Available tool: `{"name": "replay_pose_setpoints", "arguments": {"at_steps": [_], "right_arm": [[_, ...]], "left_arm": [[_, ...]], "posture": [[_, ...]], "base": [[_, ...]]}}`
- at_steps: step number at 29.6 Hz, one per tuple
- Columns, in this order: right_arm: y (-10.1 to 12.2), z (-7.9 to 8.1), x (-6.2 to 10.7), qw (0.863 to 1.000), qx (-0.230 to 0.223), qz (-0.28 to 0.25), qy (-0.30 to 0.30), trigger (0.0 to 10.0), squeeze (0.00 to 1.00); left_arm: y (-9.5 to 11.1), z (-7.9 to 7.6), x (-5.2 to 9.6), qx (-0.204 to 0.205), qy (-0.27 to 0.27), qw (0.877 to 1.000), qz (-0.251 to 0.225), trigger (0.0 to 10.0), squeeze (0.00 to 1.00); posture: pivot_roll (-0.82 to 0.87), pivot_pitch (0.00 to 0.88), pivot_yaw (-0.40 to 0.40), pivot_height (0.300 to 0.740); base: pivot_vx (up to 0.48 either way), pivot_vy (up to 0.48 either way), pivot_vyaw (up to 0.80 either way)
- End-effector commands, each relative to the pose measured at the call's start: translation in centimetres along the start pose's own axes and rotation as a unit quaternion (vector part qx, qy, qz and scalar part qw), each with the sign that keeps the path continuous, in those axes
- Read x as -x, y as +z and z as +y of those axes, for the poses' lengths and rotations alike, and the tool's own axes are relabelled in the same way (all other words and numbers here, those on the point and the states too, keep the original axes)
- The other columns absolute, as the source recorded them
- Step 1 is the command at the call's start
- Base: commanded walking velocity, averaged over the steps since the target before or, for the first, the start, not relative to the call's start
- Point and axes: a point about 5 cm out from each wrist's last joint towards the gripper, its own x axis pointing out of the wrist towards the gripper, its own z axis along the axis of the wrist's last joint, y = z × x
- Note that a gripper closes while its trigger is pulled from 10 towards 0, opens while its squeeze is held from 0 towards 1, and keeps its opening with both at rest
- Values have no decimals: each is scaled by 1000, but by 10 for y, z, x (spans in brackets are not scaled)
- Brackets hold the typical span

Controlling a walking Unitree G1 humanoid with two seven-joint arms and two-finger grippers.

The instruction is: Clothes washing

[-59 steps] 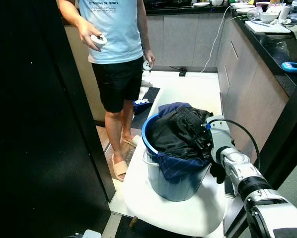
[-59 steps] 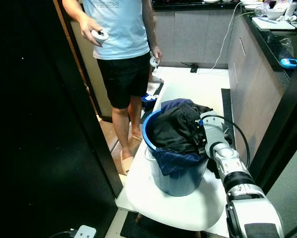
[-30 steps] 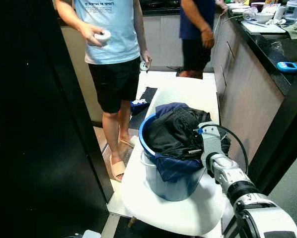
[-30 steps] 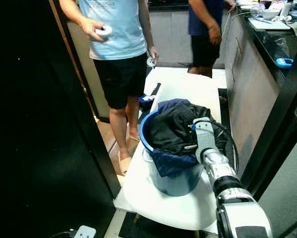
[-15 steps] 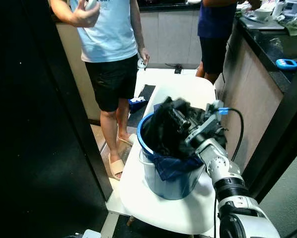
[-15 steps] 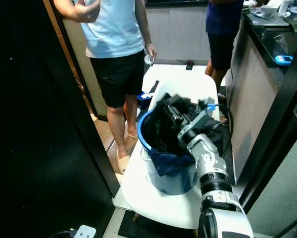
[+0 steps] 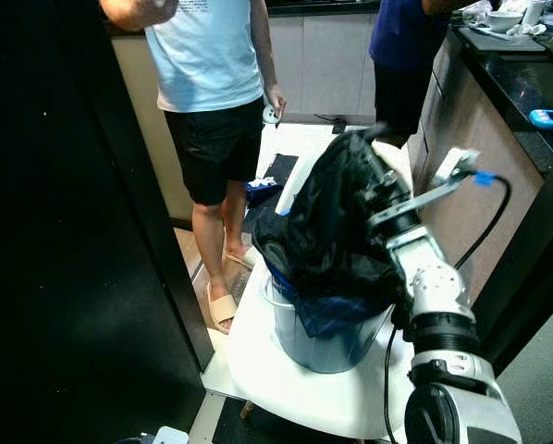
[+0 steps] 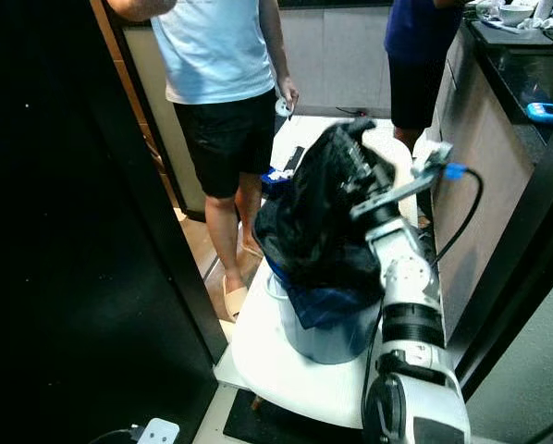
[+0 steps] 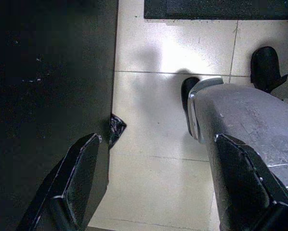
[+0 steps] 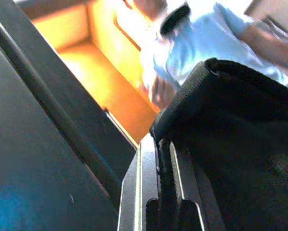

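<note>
A kitchen passage is shown, bounded by a dark panel (image 7: 64,231) on the left and a bench (image 7: 522,88) on the right. Two persons are seen standing beyond the work area: one in a light blue shirt (image 7: 207,55), one in a dark blue shirt (image 7: 401,37). A white chair (image 7: 295,370) is placed on the floor, and a blue bucket (image 7: 327,338) is set on its seat. A black garment (image 7: 337,222) is held raised above the bucket, its lower folds draped over the rim, with a blue cloth (image 7: 327,310) left beneath it in the bucket. The right hand (image 8: 360,162) is clenched on the garment's upper edge; in the right wrist view the fabric is seen pinched between the fingers (image 10: 161,168). The left hand (image 9: 149,192) is released, fingers spread apart, and hangs over the tiled floor (image 9: 153,125). The task is judged to be at an early stage: one garment is partly lifted out, none is yet loaded into a washer, and the cloth remains to be taken.
</note>
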Motion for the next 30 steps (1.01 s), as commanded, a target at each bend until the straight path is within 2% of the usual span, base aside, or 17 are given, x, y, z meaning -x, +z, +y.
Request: {"name": "replay_pose_setpoints", "arguments": {"at_steps": [1,4,8,10,14,16,18,19,20,22,23,24,26,27,29,30], "right_arm": [[7,8,-7,1000,-2,-16,19,0,0],[28,11,-14,999,6,-49,10,0,0],[35,13,-15,998,23,-49,20,0,0],[39,25,-11,996,14,-38,81,0,0],[43,34,-8,992,-6,-43,120,0,0],[51,50,-4,980,-34,-57,185,0,0],[51,55,-3,977,-31,-50,203,0,0],[38,61,-6,978,-7,-12,208,0,0],[38,61,-6,978,-7,-12,208,0,0],[21,61,-8,979,32,36,196,0,0],[21,61,-8,979,32,36,196,0,0],[7,60,-7,976,69,79,189,0,0],[-20,66,-2,958,115,157,210,0,0],[-20,66,-2,958,115,157,210,0,0],[-42,70,6,936,144,226,227,0,0],[-42,70,6,936,144,226,227,0,0]], "left_arm": [[-12,0,2,-6,-7,1000,25,10000,0],[-10,1,2,-7,-6,1000,25,10000,0],[-10,1,2,-7,-5,1000,25,10000,0],[-10,2,2,-4,-4,1000,25,10000,0],[-10,2,2,-3,-3,1000,25,10000,0],[-10,3,2,-4,-1,1000,26,10000,0],[-10,3,2,-6,-1,1000,27,10000,0],[-10,3,2,-8,-1,1000,28,10000,0],[-10,3,2,-8,-1,1000,28,10000,0],[-10,3,2,-9,-1,1000,28,10000,0],[-10,3,2,-9,-1,1000,28,10000,0],[-11,3,2,-8,-1,1000,28,10000,0],[-11,2,2,-8,-2,1000,28,10000,0],[-11,2,2,-8,-2,1000,28,10000,0],[-12,2,2,-6,-2,1000,28,10000,0],[-12,2,2,-6,-2,1000,28,10000,0]], "posture": [[11,0,41,740],[10,0,40,740],[10,0,40,740],[10,0,41,740],[10,0,41,740],[5,0,49,740],[5,0,49,740],[1,0,53,740],[1,0,53,740],[1,0,53,740],[1,0,53,740],[2,0,55,740],[7,0,52,740],[7,0,52,740],[7,0,52,740],[7,0,52,740]], "base": [[0,0,0],[0,0,0],[0,0,0],[0,0,0],[0,0,0],[0,0,0],[0,0,0],[0,0,0],[0,0,0],[0,0,0],[0,0,0],[0,0,0],[0,0,0],[0,0,0],[0,0,0],[0,0,0]]}}
